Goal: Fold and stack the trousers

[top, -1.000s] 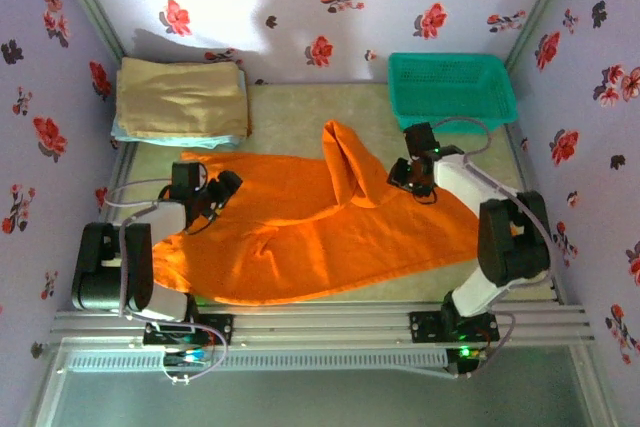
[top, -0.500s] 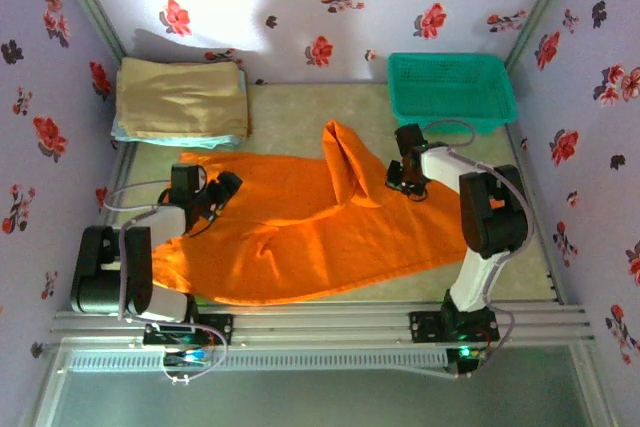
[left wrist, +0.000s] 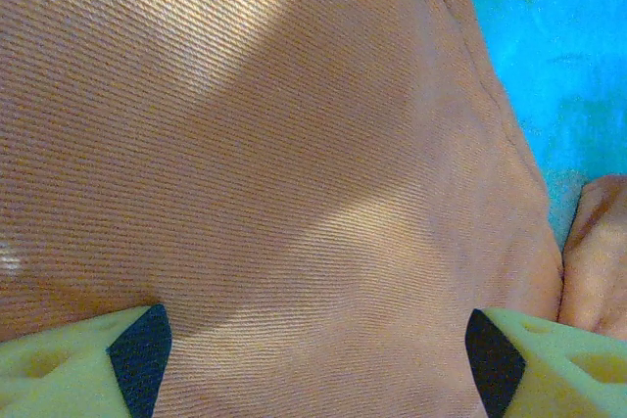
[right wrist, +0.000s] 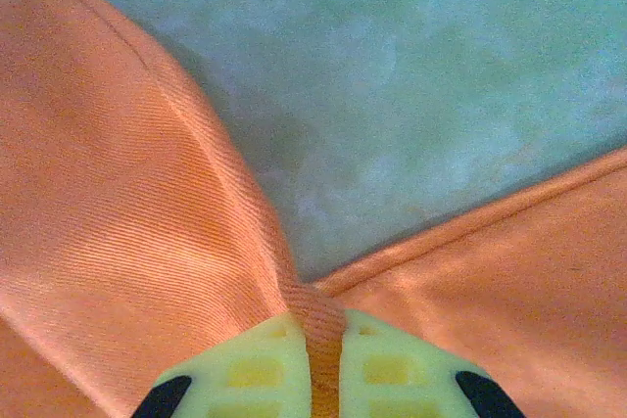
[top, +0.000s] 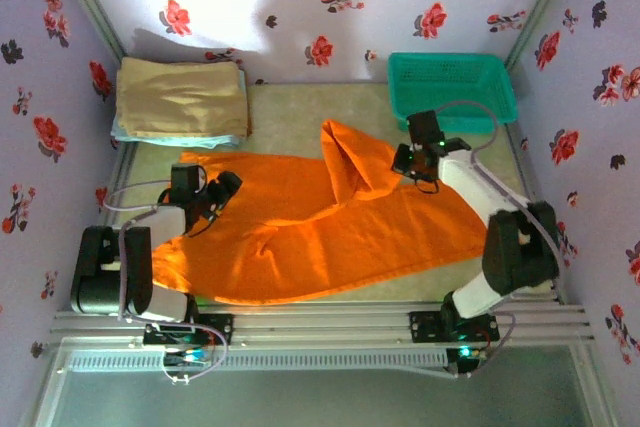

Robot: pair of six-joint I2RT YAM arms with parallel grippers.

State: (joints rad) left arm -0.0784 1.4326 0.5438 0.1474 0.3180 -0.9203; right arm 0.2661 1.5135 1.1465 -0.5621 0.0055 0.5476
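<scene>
The orange trousers (top: 320,232) lie spread across the mat, with one part bunched into a raised fold (top: 345,157) near the middle back. My right gripper (top: 408,169) is at the cloth's back edge beside that fold. In the right wrist view it (right wrist: 324,359) is shut on a pinched ridge of the trousers (right wrist: 147,193), with bare mat beyond. My left gripper (top: 215,199) rests low over the left part of the trousers. In the left wrist view it (left wrist: 313,359) is open, its fingertips (left wrist: 142,345) wide apart over flat orange cloth (left wrist: 274,144).
A tan folded cloth on a light blue one (top: 180,99) sits at the back left. A green basket (top: 450,87) stands at the back right, just behind my right gripper. Flowered walls close in on three sides. Bare mat (top: 290,112) shows between the stack and the basket.
My right gripper has closed on the trousers' edge and shifted slightly up and back, pulling the cloth edge with it. The left arm has not moved.
</scene>
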